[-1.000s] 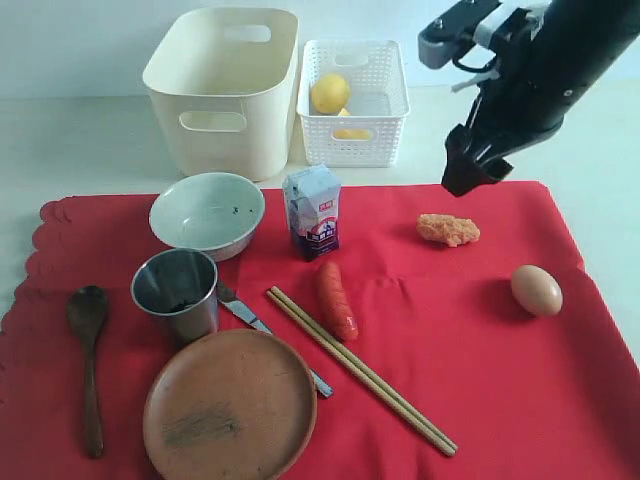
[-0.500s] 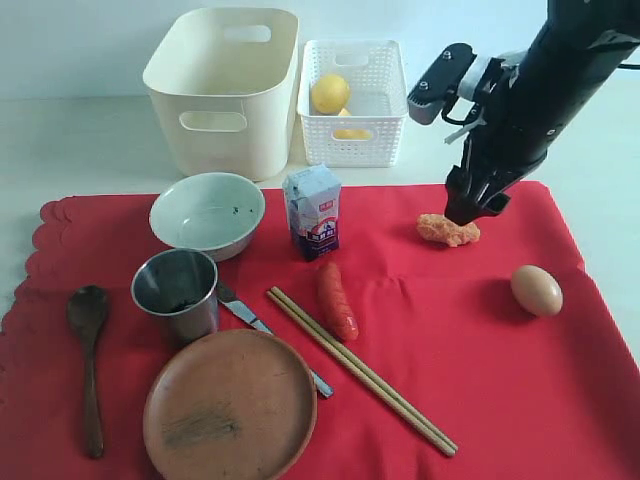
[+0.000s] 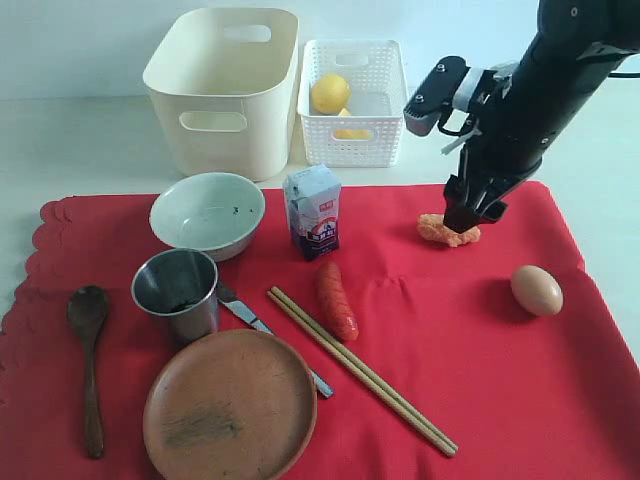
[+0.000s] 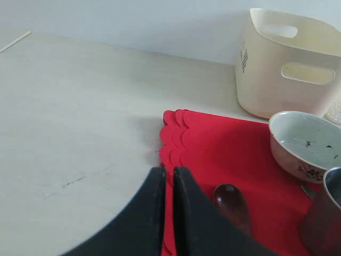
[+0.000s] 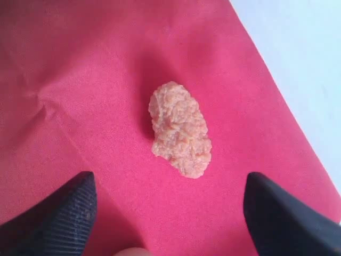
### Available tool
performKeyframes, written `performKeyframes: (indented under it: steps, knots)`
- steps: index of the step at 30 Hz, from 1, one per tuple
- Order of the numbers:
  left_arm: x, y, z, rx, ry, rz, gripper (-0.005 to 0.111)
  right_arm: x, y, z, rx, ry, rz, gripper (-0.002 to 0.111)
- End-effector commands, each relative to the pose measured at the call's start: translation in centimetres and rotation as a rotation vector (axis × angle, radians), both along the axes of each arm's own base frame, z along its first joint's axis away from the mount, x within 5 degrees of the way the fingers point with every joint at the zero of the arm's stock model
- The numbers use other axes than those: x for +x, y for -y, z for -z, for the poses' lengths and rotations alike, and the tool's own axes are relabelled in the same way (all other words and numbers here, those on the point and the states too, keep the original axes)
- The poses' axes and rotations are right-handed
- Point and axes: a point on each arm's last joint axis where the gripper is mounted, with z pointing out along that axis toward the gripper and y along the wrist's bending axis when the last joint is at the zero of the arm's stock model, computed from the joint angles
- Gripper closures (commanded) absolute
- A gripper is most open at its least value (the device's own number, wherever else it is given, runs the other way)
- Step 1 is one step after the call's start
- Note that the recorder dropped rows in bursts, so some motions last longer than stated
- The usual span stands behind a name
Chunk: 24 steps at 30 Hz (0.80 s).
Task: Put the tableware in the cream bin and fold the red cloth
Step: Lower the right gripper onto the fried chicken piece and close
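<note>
So the right hand point(image 3: 468, 212) hung wide open, holding nothing, right over the orange crumbly nugget point(image 3: 448, 229) on the red cloth point(image 3: 480, 380) at 3 o'clock from the milk carton point(image 3: 313, 212). The left hand point(image 4: 168, 178) sat pinched shut on nothing above the cloth's scalloped edge. All 6 tableware bits (bowl point(image 3: 207, 213), cup point(image 3: 176, 290), plate point(image 3: 230, 405), spoon point(image 3: 88, 350), knife point(image 3: 240, 307), chopsticks point(image 3: 360, 370)) lay on the cloth, none visible in the cream bin point(image 3: 222, 90) at 12 o'clock of the bowl, so I'd guess it was clearing food first, and next it'd need to drop down, straddle the nugget and squeeze gently.
</note>
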Motion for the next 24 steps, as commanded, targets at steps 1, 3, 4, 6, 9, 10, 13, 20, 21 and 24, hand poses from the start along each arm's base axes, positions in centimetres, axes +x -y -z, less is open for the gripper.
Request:
performKeyframes:
  steps: [1, 3, 4, 6, 9, 10, 13, 20, 21, 24]
  knots:
    - [0.0, 0.0, 0.0, 0.002, 0.008, -0.002, 0.099, 0.4, -0.1, 0.9, -0.021, -0.058, -0.009, 0.035]
    - [0.0, 0.0, 0.0, 0.002, 0.008, -0.002, 0.099, 0.7, -0.2, 1.3, -0.027, -0.088, 0.003, 0.035]
    - [0.0, 0.0, 0.0, 0.002, 0.008, -0.002, 0.099, 0.9, -0.2, 1.6, -0.028, -0.099, 0.012, 0.035]
    - [0.0, 0.0, 0.0, 0.002, 0.008, -0.002, 0.099, 1.2, -0.3, 2.0, -0.029, -0.104, 0.012, 0.035]
    - [0.0, 0.0, 0.0, 0.002, 0.008, -0.002, 0.099, 1.7, -0.5, 2.6, -0.027, -0.099, 0.02, 0.035]
    - [0.0, 0.0, 0.0, 0.002, 0.008, -0.002, 0.099, 1.9, -0.6, 2.7, -0.025, -0.097, 0.029, 0.035]
    - [0.0, 0.0, 0.0, 0.002, 0.008, -0.002, 0.099, 2.5, -0.7, 3.2, -0.025, -0.101, 0.041, 0.035]
    - [0.0, 0.0, 0.0, 0.002, 0.008, -0.002, 0.099, 3.9, -1.0, 4.7, -0.027, -0.115, 0.056, 0.037]
    - [0.0, 0.0, 0.0, 0.002, 0.008, -0.002, 0.099, 4.1, -0.9, 5.0, -0.029, -0.121, 0.059, 0.037]
    - [0.0, 0.0, 0.0, 0.002, 0.008, -0.002, 0.099, 4.6, -0.7, 5.7, -0.032, -0.132, 0.07, 0.037]
